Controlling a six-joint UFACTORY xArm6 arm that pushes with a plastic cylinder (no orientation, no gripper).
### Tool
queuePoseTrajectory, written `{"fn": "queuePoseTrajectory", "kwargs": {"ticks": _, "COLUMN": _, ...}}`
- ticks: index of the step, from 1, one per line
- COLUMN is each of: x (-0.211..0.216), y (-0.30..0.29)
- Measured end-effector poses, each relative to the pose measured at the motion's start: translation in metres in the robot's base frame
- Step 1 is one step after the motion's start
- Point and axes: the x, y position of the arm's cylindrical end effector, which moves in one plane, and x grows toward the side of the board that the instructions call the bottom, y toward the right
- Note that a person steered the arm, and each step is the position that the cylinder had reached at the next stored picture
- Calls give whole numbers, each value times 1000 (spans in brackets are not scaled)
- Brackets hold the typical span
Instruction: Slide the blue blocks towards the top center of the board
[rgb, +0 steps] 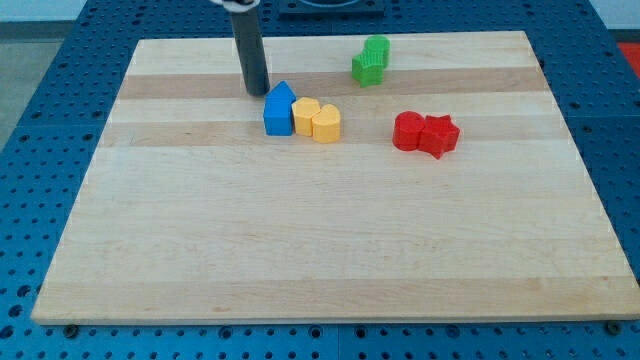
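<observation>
Resting just up-left of the blue blocks (279, 110), my tip (258, 90) carried no claw, so no grip state showed. Those two blocks sat left of top centre on the bench (300, 240), touching the yellow blocks (317, 119).

Two blue blocks (279, 109), a cube with a triangle behind it, are counted left of centre on the far half of the board (300, 240). Two yellow blocks are counted just to their right, one (305, 115) touching the cube and the other (326, 123) touching the first. Two green blocks (371, 61) are counted at the far edge, pressed together. Two red blocks (425, 133) are counted further right, also touching. One rod is counted.
</observation>
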Motion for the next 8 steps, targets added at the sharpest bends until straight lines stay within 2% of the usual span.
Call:
{"fn": "queuePoseTrajectory", "kwargs": {"ticks": 1, "x": 2, "y": -30}}
{"fn": "queuePoseTrajectory", "kwargs": {"ticks": 2, "x": 79, "y": -38}}
{"fn": "queuePoseTrajectory", "kwargs": {"ticks": 3, "x": 143, "y": -9}}
{"fn": "queuePoseTrajectory", "kwargs": {"ticks": 4, "x": 131, "y": 42}}
{"fn": "queuePoseTrajectory", "kwargs": {"ticks": 5, "x": 105, "y": 49}}
{"fn": "queuePoseTrajectory", "kwargs": {"ticks": 7, "x": 99, "y": 19}}
{"fn": "queuePoseTrajectory", "kwargs": {"ticks": 8, "x": 69, "y": 18}}
